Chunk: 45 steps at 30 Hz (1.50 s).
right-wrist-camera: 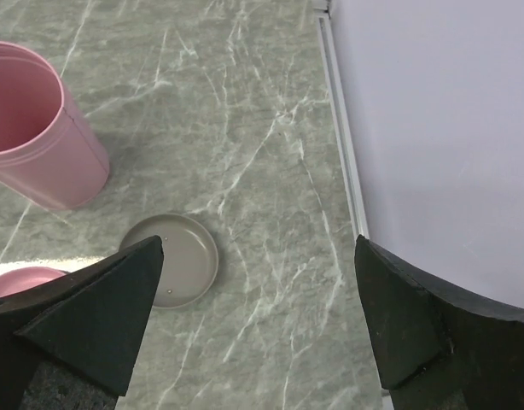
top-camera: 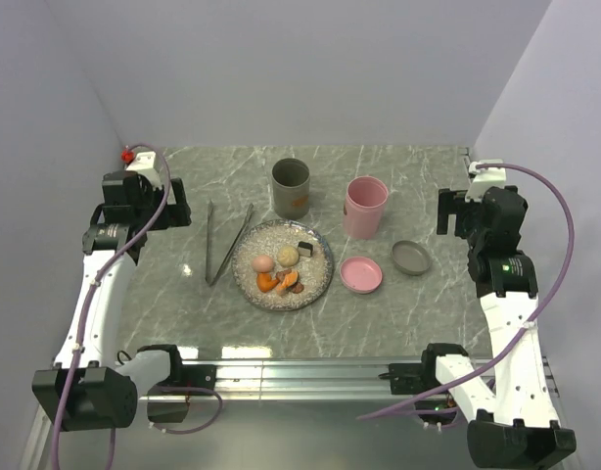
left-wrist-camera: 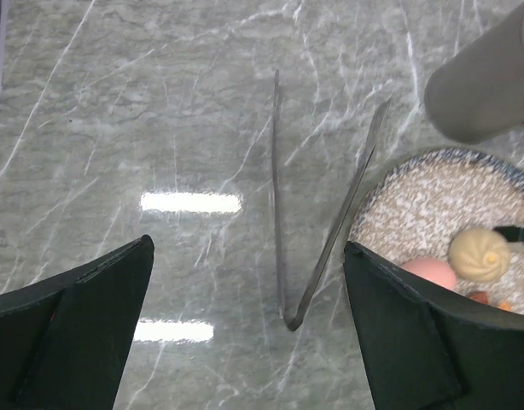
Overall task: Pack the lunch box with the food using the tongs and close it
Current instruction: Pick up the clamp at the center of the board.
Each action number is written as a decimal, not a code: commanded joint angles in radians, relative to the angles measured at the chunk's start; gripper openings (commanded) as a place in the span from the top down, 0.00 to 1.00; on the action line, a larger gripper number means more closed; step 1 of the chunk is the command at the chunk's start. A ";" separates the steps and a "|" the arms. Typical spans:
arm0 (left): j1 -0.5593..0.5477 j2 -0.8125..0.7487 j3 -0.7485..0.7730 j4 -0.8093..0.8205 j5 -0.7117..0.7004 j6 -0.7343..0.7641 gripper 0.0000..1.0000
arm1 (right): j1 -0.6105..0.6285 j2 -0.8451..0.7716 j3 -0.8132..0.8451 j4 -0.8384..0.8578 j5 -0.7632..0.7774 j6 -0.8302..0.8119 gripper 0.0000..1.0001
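Note:
The tongs (top-camera: pixel 209 245) lie flat on the marble, left of the speckled plate (top-camera: pixel 271 235), joined end toward me. In the left wrist view the tongs (left-wrist-camera: pixel 279 213) lie ahead between my fingers. The food sits on the plate: a pink egg (top-camera: pixel 262 262), a beige ball (top-camera: pixel 287 256), orange chunks (top-camera: pixel 278 282) and a dark cube (top-camera: pixel 305 249). The lunch box shows as a grey tub (top-camera: pixel 291 187) and a pink tub (top-camera: pixel 365 207), both uncovered. My left gripper (left-wrist-camera: pixel 247 244) hangs open to the left of the tongs, high over the table. My right gripper (right-wrist-camera: pixel 259 241) is open over bare marble at the right.
A pink lid (top-camera: pixel 361 274) and a grey lid (top-camera: pixel 411 258) lie right of the plate. The grey lid (right-wrist-camera: pixel 181 265) is just left of my right gripper. Pale walls (right-wrist-camera: pixel 433 128) close the table on the left, back and right.

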 commanded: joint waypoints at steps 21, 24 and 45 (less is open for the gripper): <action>-0.092 0.049 -0.242 -0.154 -0.132 0.301 0.04 | 0.000 0.073 0.089 -0.106 -0.135 -0.024 0.00; -0.122 0.079 -0.243 -0.143 -0.118 0.308 0.03 | -0.003 0.088 0.103 -0.112 -0.143 -0.024 0.00; -0.268 0.405 -0.236 0.021 -0.176 0.259 0.01 | -0.001 0.125 0.146 -0.144 -0.172 -0.027 0.00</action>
